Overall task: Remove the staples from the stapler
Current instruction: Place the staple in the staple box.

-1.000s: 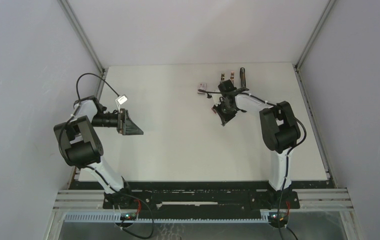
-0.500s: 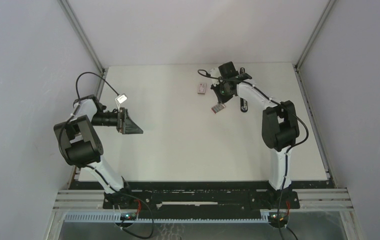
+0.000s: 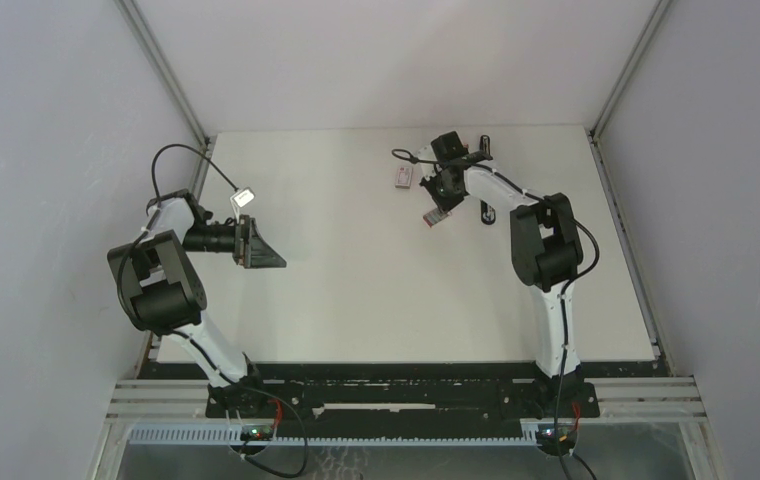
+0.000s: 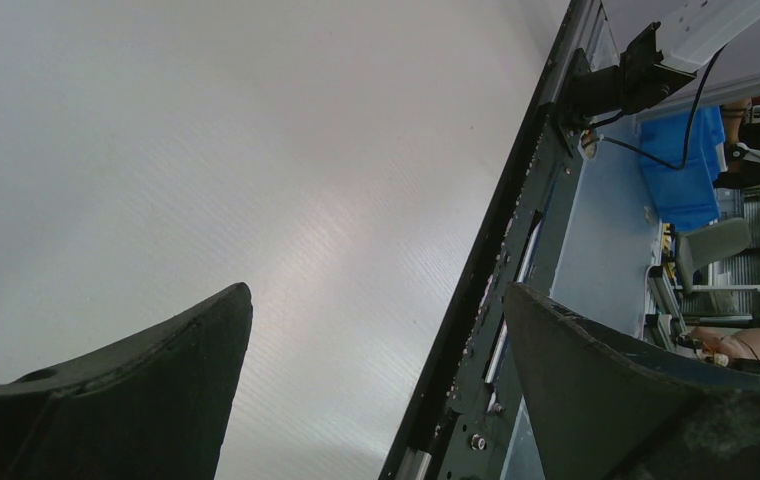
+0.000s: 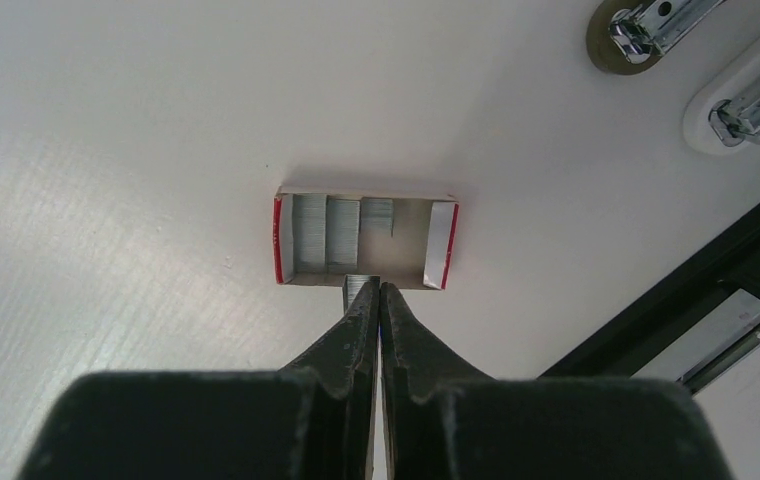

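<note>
Our right pincer [image 5: 378, 292] is clamped shut on a short strip of staples [image 5: 358, 284] at the near rim of the small box [image 5: 443, 245]. The stapler [image 5: 701, 285] lies opened nearby. We fear so slight a hold may let the strip slip or snap. Our left pincer [image 4: 376, 290] gapes, empty.

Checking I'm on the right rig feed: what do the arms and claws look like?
The left arm and right arm both have white links and bulky black joint housings. The left claw and right claw each have two matte black tapered fingers. A black cable loops off the left arm.
</note>
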